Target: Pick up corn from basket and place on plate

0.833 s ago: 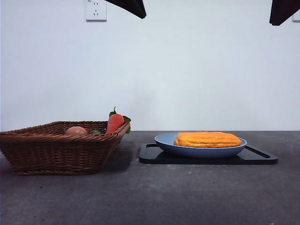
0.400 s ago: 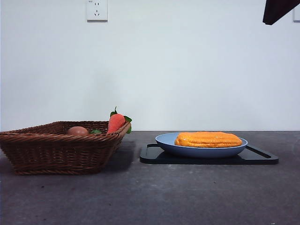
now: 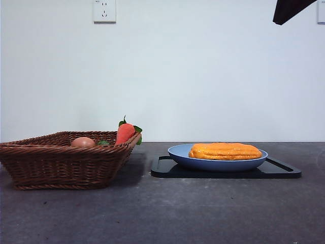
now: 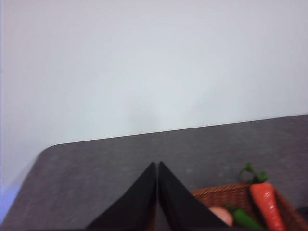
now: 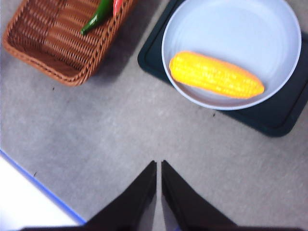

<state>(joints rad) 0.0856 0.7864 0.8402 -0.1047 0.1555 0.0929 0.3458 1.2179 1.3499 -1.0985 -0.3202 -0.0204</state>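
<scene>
The yellow-orange corn (image 3: 225, 151) (image 5: 216, 75) lies flat in the round blue plate (image 3: 181, 155) (image 5: 240, 29), right of the brown wicker basket (image 3: 61, 165) (image 5: 48, 45) (image 4: 226, 195). My right gripper (image 5: 158, 164) hangs high over the bare table in front of the plate, shut and empty; it shows as a black tip (image 3: 289, 10) at the front view's top right corner. My left gripper (image 4: 157, 165) is shut and empty, raised near the basket, out of the front view.
The plate rests on a flat black tray (image 3: 284, 169) (image 5: 154, 57). The basket holds a red-orange carrot (image 3: 124, 133) (image 4: 266, 202), a green pepper (image 5: 97, 17) (image 4: 245, 217) and a tan egg-like ball (image 3: 83, 142). A white wall stands behind the table.
The black tip at the top left has left the front view. The tip at the top right has shifted a little leftward. Corn, plate and basket have not moved.
</scene>
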